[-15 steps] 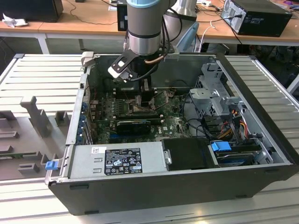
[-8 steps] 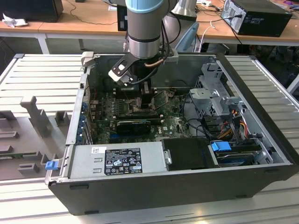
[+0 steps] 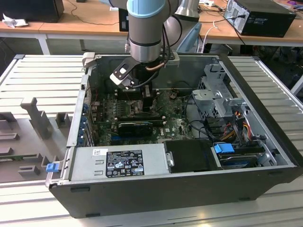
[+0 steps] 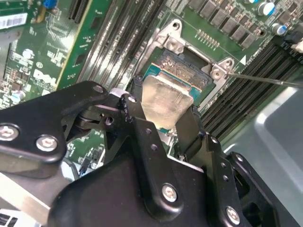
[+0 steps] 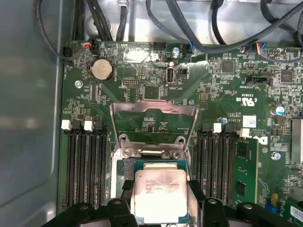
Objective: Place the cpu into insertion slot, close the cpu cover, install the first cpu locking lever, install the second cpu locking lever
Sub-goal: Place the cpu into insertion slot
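The cpu (image 5: pixel 160 194) is a pale silvery square chip, and my gripper (image 5: pixel 160 201) is shut on it, with black fingers (image 5: pixel 124 189) on two opposite sides. In the second wrist view the cpu (image 4: pixel 165 100) hangs low over the insertion slot (image 4: pixel 187 66), covering the near part of its dark centre. I cannot tell whether the chip touches the slot. The cpu cover (image 5: pixel 154 108), a silvery frame with a cut-out middle, stands swung up behind the slot. In the exterior view my gripper (image 3: pixel 137 97) reaches down into the open computer case over the green motherboard (image 3: pixel 175 125).
Memory slots (image 5: pixel 83 165) flank the socket on both sides. A thin metal lever rod (image 4: pixel 265 78) sticks out beside it. A coin battery (image 5: pixel 102 70) and cables (image 5: pixel 199 28) lie beyond. The power supply (image 3: pixel 120 163), a black finned block (image 3: pixel 135 127) and the drive cage (image 3: pixel 215 97) crowd the case.
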`<state>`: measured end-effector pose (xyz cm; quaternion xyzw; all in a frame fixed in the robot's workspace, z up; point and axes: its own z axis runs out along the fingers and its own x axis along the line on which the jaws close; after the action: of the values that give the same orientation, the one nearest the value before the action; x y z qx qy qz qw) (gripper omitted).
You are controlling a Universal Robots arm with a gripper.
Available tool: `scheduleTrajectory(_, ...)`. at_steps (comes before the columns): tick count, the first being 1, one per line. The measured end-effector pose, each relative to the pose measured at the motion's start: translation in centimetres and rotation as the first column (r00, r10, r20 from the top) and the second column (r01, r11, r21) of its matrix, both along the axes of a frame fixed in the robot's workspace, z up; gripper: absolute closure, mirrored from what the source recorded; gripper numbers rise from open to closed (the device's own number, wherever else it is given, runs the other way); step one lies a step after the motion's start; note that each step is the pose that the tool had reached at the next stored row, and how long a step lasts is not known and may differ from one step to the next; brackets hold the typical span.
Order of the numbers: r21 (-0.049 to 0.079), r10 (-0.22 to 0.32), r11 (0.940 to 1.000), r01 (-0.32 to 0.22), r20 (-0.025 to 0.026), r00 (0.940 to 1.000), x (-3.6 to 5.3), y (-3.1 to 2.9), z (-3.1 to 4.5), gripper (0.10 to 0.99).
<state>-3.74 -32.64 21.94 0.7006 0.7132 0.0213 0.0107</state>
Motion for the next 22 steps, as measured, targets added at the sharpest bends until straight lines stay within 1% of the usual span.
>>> scheduleTrajectory(2, 0.0, -0.007, 1.0, 0.007, 0.0, 1.0, -0.3, 0.12, -0.08, 0.561)
scheduleTrajectory(4, 0.0, -0.024, 0.9997, 0.024, -0.0001, 0.9997, -0.34, 0.4, -0.5, 0.561)
scheduleTrajectory(6, 0.0, -0.047, 0.9989, 0.047, -0.0001, 0.9989, -0.34, 0.5, -0.82, 0.561)
scheduleTrajectory(9, 0.001, -0.051, 0.9987, 0.051, -0.0001, 0.9987, -0.42, 0.54, -1.08, 0.561)
scheduleTrajectory(12, 0.002, -0.051, 0.9987, 0.051, -0.0001, 0.9987, -0.43, 0.56, -1.53, 0.561)
scheduleTrajectory(17, 0.003, -0.051, 0.9987, 0.051, -0.0002, 0.9987, -0.47, 0.57, -1.65, 0.561)
scheduleTrajectory(19, 0.003, -0.051, 0.9987, 0.051, -0.0002, 0.9987, -0.47, 0.57, -1.65, 0.545)
scheduleTrajectory(20, 0.003, -0.051, 0.9987, 0.051, -0.0002, 0.9987, -0.48, 0.57, -1.65, 0.482)
scheduleTrajectory(22, 0.004, -0.051, 0.9987, 0.051, -0.0003, 0.9987, -0.48, 0.66, -1.66, 0.482)
